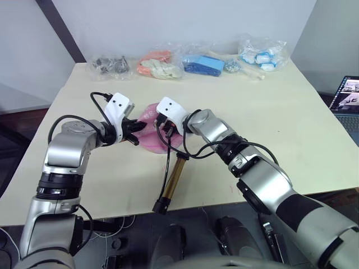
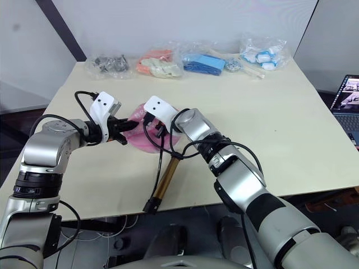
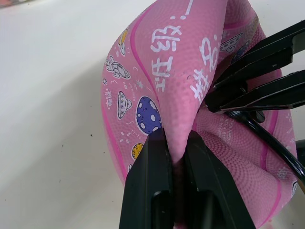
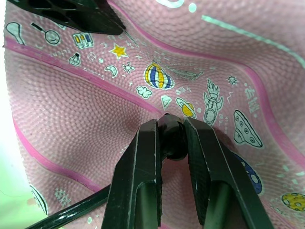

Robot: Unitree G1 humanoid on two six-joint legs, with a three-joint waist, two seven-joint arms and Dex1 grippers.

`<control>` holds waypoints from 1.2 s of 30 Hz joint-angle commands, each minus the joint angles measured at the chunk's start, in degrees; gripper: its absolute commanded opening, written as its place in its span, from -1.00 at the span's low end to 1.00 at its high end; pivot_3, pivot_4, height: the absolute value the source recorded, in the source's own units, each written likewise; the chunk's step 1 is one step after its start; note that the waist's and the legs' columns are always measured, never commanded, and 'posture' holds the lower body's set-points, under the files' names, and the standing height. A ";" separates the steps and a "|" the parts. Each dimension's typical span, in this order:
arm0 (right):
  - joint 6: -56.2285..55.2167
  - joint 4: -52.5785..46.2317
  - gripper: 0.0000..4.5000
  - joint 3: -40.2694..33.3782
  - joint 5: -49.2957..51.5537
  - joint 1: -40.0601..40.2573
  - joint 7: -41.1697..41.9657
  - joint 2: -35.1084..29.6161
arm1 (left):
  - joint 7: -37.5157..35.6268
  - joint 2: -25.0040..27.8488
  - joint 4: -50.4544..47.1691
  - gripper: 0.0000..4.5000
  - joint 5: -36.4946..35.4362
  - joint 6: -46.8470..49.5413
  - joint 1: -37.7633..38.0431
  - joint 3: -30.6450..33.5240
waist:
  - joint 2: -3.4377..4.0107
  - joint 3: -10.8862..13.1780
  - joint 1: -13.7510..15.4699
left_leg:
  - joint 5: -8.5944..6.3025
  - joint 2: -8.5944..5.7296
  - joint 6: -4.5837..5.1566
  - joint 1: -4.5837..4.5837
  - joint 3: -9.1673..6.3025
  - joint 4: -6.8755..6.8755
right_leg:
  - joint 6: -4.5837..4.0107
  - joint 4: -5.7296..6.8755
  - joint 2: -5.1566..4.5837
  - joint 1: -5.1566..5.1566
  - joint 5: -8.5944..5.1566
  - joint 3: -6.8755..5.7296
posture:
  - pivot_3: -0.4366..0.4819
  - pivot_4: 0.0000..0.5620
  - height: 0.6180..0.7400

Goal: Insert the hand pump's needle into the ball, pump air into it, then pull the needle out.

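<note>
I observed the caved-in pink rubber ball (image 1: 150,134) with small colourful prints lying near the middle of the cream tabletop (image 1: 291,129), between my 2 grippers. My left gripper (image 3: 177,157) was pinched on a folded edge of the ball's skin, its 2 black fingers (image 3: 147,191) pressed against the rubber from either side. My right gripper (image 4: 170,136) was pinched on the black fitting of the needle (image 4: 171,136), which sat against the inner pink surface of the ball's hollow; I could not tell whether the metal pin itself had entered the rubber. The thin black hose (image 1: 167,162) ran from that fitting down toward the slim hand pump (image 1: 175,176), whose shiny gold-bronze barrel lay flat on the table just in front of the ball, its black end (image 1: 160,206) reaching the near table edge. The pump was untouched by either gripper.

Along the far edge of the table I noted 4 clear plastic bags: 1 with dark metal parts (image 1: 109,64), 1 with orange and white items (image 1: 160,65), 1 with blue items (image 1: 203,64) and 1 with white and blue items (image 1: 262,56). An open laptop (image 1: 346,101) stood off the table's right side.
</note>
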 commanded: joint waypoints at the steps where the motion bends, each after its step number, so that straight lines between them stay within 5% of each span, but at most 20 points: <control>1: 0.65 3.35 -0.89 2.11 -1.37 0.40 0.30 9.24 | -3.76 -2.43 -0.30 -1.00 -2.04 0.43 1.52 -4.78 | 0.07 -0.05 0.00 | 0.00 0.00 0.00 0.00 0.00 0.00 | 0.00 -0.01 0.00 0.01 0.00 -0.01 | -0.05 -0.47 1.00; 36: -10.83 14.17 -0.89 4.10 -6.59 0.29 -1.46 13.06 | -6.16 -3.00 -0.28 -1.00 -1.79 -1.29 2.14 -5.80 | 0.56 -0.61 0.01 | 0.00 -0.05 0.00 0.18 -0.20 -0.33 | -0.02 -0.25 -0.03 0.14 -0.02 -0.11 | -0.05 -0.47 1.00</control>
